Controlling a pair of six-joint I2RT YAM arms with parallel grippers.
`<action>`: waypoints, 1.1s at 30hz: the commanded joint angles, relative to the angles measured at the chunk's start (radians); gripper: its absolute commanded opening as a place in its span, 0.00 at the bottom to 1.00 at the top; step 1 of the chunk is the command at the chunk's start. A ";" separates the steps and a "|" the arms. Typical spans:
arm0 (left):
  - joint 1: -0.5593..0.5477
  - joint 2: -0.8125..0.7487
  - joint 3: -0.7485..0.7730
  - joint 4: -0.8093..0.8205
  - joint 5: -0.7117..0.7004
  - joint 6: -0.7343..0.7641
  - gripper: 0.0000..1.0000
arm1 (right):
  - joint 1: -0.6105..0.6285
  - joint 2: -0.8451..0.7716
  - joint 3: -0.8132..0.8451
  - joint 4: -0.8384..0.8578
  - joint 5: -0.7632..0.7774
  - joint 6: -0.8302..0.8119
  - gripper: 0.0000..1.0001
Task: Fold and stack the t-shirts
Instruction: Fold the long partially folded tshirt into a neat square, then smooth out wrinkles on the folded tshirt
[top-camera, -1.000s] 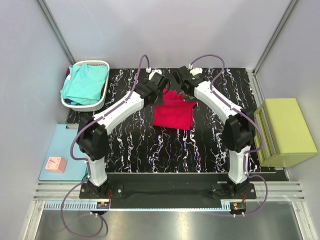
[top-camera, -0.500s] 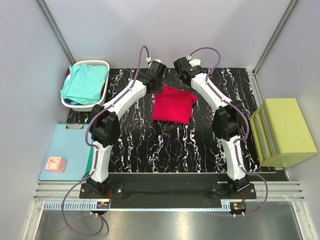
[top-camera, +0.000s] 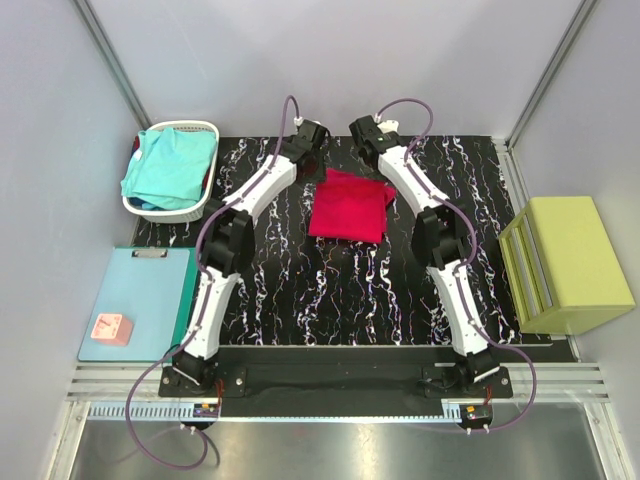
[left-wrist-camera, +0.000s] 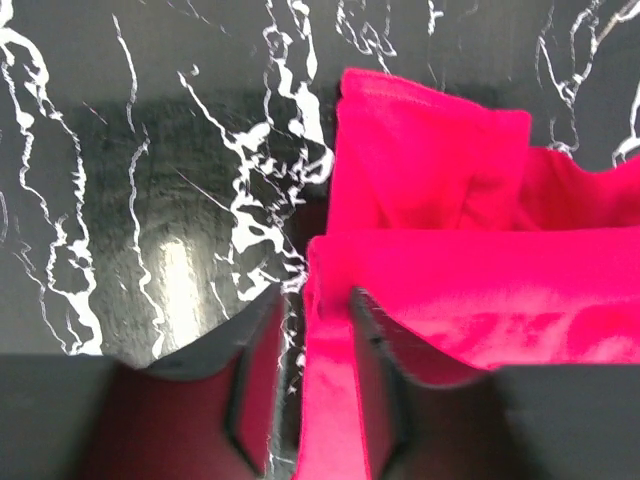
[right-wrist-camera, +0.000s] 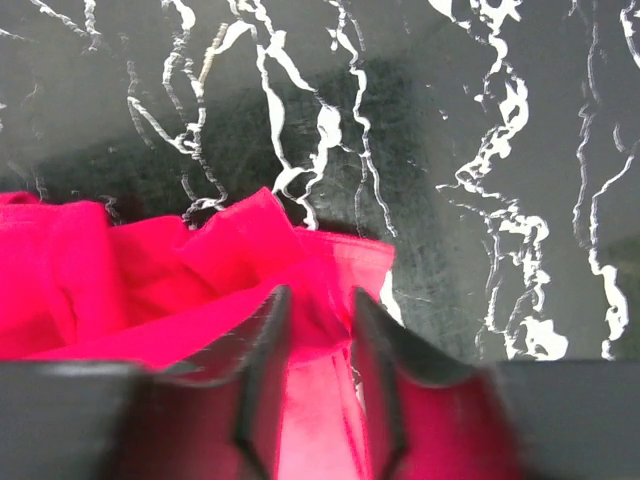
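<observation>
**Item 1: crimson t-shirt**. It lies folded into a compact rectangle at the far centre of the black marbled worktop. A rumpled layer pokes out along its far edge.
- Handling, judged: soft, light and limp. It would sag and come unfolded if lifted at 1 point.
- Best hold, judged: 2 corners of a folded edge, pinching all layers together.

**Item 2: turquoise t-shirt**. It is bundled, unfolded, in the white basket at the far left corner.
- Handling, judged: the same limp cloth. It would need lifting over the basket rim and spreading flat before any fold.

**Item 3: left gripper**. It sits at the crimson shirt's far left corner. Its jaws stand apart with the cloth's edge lying in the gap, and nothing looks pinched.

**Item 4: right gripper**. It sits at the far right corner. Its jaws are likewise apart over the red cloth, with no clamp visible.

**Item 5: edges and room.**
- Both arms are stretched nearly full length, and the worktop's far edge and back wall are near the grippers, so there is little room beyond.
- Bare marbled surface shows on the near side of the shirt and to both sides of it, which is the likely space for spreading the 2nd shirt.
- The basket crowds the far left.
- The yellow-green block stands off the right edge.
- The light-blue mat lies off the left edge.
</observation>
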 joint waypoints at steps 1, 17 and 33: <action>0.011 -0.062 0.050 0.027 -0.061 0.017 0.51 | -0.009 -0.037 0.035 0.024 0.049 -0.018 0.55; -0.056 -0.313 -0.406 0.195 -0.011 -0.025 0.57 | 0.117 -0.431 -0.675 0.284 -0.025 0.068 0.67; -0.059 -0.166 -0.328 0.215 0.107 -0.038 0.52 | 0.123 -0.249 -0.582 0.297 -0.136 0.042 0.64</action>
